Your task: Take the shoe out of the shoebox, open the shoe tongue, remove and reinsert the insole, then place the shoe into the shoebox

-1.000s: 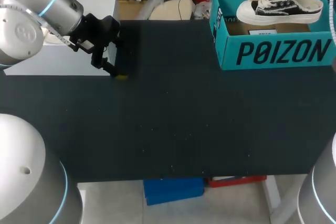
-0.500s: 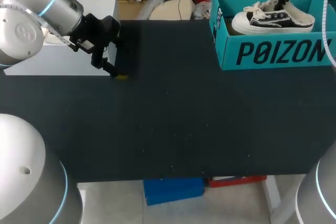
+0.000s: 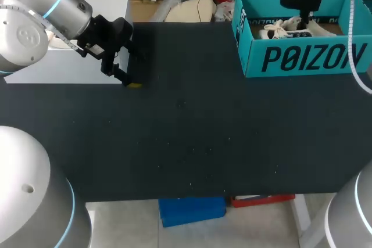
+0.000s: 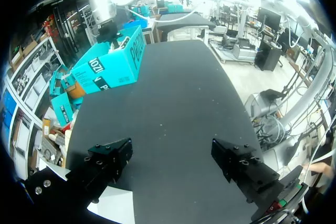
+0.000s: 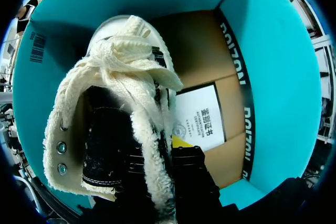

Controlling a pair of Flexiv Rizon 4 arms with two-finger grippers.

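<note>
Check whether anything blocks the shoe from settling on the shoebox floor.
Nothing visible does. The shoe, held by the right pincer, is already inside the shoebox walls. Only a flat white card lies on the box floor beside it.

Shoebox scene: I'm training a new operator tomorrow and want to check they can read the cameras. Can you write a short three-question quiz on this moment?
1. Fill in: the shoe is inside the teal ____.
2. True or false: the right gripper is open and clear of the shoe.
3. Pick one. The left gripper is: A) shut on the shoe; B) open, holding nothing; C) reaching into the box.

Key
1. shoebox
2. False: one finger is inside the shoe and one outside, pinching its fleecy collar.
3. B
</note>
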